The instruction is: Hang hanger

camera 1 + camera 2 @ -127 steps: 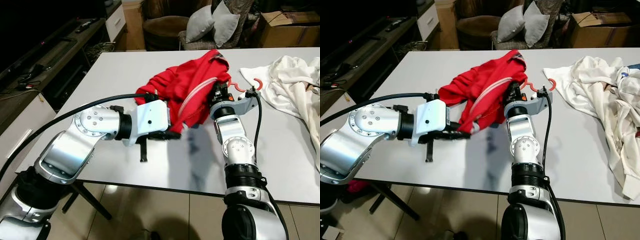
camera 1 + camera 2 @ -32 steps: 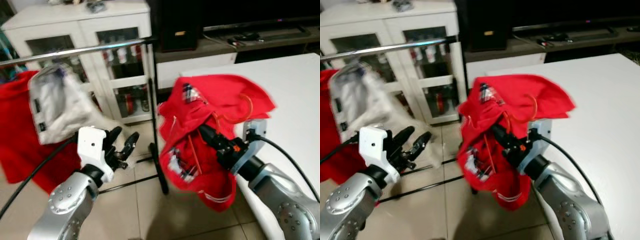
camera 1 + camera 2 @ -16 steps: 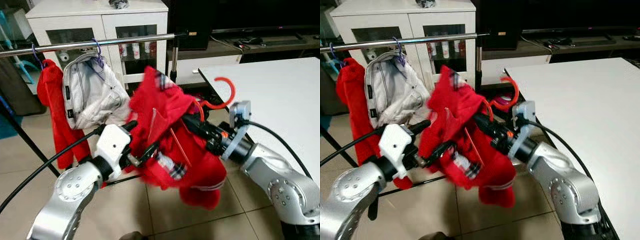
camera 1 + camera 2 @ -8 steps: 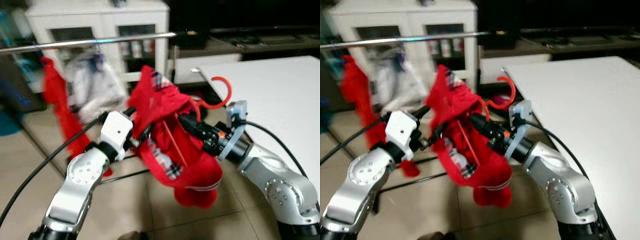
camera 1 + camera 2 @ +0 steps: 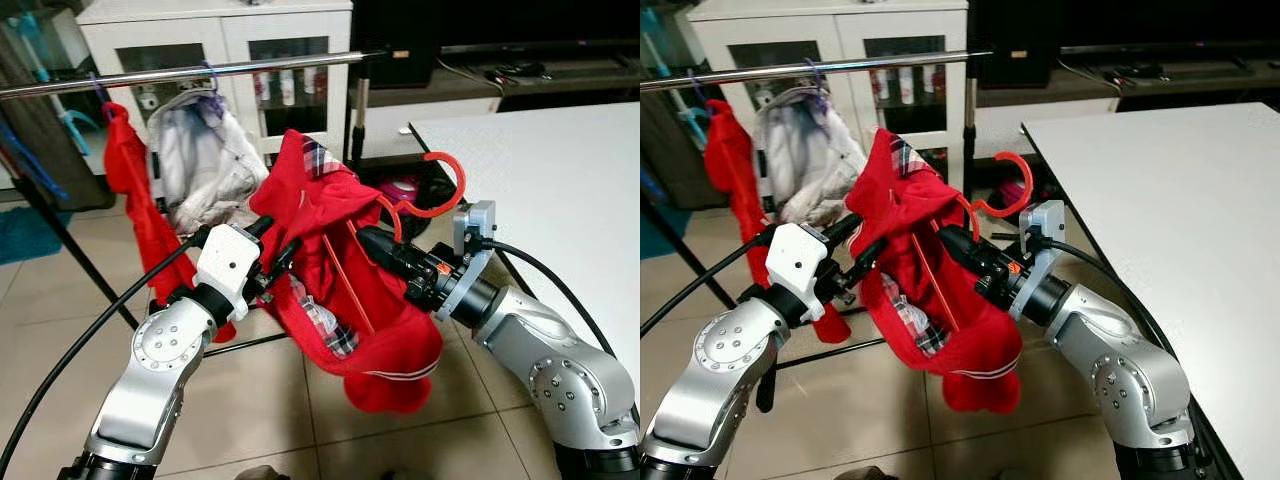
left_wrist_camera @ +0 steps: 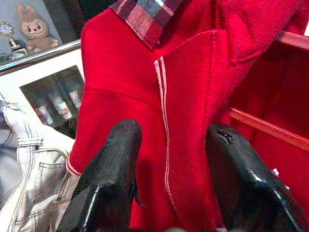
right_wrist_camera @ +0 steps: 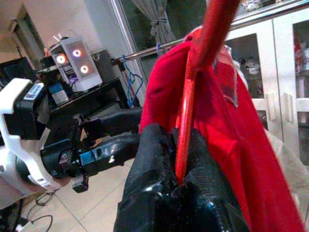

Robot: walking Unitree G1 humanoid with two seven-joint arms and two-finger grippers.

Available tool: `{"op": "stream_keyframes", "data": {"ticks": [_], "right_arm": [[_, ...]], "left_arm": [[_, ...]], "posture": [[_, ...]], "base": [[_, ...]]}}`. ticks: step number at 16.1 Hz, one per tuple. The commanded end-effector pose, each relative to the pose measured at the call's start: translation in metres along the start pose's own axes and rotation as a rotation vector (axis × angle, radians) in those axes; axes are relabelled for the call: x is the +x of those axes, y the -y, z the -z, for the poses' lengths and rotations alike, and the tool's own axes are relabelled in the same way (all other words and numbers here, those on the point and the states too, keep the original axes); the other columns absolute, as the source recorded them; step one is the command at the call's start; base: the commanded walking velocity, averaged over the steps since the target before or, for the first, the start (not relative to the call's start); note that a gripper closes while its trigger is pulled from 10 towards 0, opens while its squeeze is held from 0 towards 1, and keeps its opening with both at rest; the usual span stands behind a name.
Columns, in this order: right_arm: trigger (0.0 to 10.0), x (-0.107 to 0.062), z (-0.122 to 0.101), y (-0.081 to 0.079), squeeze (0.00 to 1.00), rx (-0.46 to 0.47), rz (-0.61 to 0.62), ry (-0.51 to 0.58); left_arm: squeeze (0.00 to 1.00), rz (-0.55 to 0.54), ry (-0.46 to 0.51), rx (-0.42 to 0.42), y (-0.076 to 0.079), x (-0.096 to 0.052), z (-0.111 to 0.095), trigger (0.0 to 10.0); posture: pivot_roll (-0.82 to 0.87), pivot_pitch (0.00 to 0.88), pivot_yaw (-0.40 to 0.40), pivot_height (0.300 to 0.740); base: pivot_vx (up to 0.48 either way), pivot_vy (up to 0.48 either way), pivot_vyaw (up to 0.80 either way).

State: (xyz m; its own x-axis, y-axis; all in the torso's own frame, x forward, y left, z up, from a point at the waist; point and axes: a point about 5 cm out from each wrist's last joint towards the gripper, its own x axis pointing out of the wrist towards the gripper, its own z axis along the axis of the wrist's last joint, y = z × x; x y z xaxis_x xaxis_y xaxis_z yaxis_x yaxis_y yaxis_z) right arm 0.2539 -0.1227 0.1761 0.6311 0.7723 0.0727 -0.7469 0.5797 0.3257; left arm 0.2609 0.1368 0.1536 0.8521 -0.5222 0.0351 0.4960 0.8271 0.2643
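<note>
A red hanger, its hook [image 5: 461,180] pointing up, carries a red garment [image 5: 330,215] with a plaid collar. My right gripper [image 5: 368,240] is shut on the hanger's thin red bar [image 7: 186,130], holding it in the air between the table and the clothes rail [image 5: 200,72]. The hook sits below the rail and to its right, apart from it. My left gripper [image 5: 275,240] stands open at the garment's left side; in the left wrist view its two fingers [image 6: 113,159] are spread in front of the red cloth [image 6: 164,96].
On the rail hang a white jacket [image 5: 205,165] and another red garment [image 5: 130,190]. The rail's upright post [image 5: 358,110] stands just behind the held garment. A white cabinet [image 5: 150,25] is behind, a white table [image 5: 560,170] to my right, tiled floor below.
Since eight seconds ago I have turned from the table to the rail, carrying the hanger and garment. In the last half second the view shifted slightly; both grippers stay as they were.
</note>
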Motion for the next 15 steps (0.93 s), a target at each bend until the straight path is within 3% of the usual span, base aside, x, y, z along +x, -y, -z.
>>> {"op": "stream_keyframes", "data": {"ticks": [1, 8, 13, 15], "right_arm": [[10.0, 0.002, -0.011, -0.006, 0.00, -0.025, -0.036, 0.041], [10.0, 0.001, -0.010, -0.006, 0.00, -0.030, -0.027, 0.036], [10.0, 0.001, -0.005, -0.005, 0.00, -0.137, -0.031, -0.031], [10.0, 0.000, -0.004, -0.011, 0.00, -0.195, -0.082, -0.068]], "left_arm": [[0.00, -0.007, 0.005, 0.001, -0.005, -0.002, -0.001, 0.0], [0.00, -0.022, -0.003, -0.016, -0.024, -0.008, -0.008, 0.0], [0.00, 0.035, -0.022, 0.044, -0.064, -0.014, -0.040, 0.0], [0.00, 0.061, -0.103, 0.145, -0.087, -0.011, -0.050, 0.0]], "posture": [[-0.03, 0.000, 0.047, 0.740], [-0.03, 0.000, 0.054, 0.740], [-0.02, 0.000, 0.055, 0.740], [-0.02, 0.000, 0.066, 0.740]], "base": [[0.000, 0.000, 0.00], [0.000, 0.000, 0.00], [0.000, 0.000, 0.00], [0.000, 0.000, 0.00]]}}
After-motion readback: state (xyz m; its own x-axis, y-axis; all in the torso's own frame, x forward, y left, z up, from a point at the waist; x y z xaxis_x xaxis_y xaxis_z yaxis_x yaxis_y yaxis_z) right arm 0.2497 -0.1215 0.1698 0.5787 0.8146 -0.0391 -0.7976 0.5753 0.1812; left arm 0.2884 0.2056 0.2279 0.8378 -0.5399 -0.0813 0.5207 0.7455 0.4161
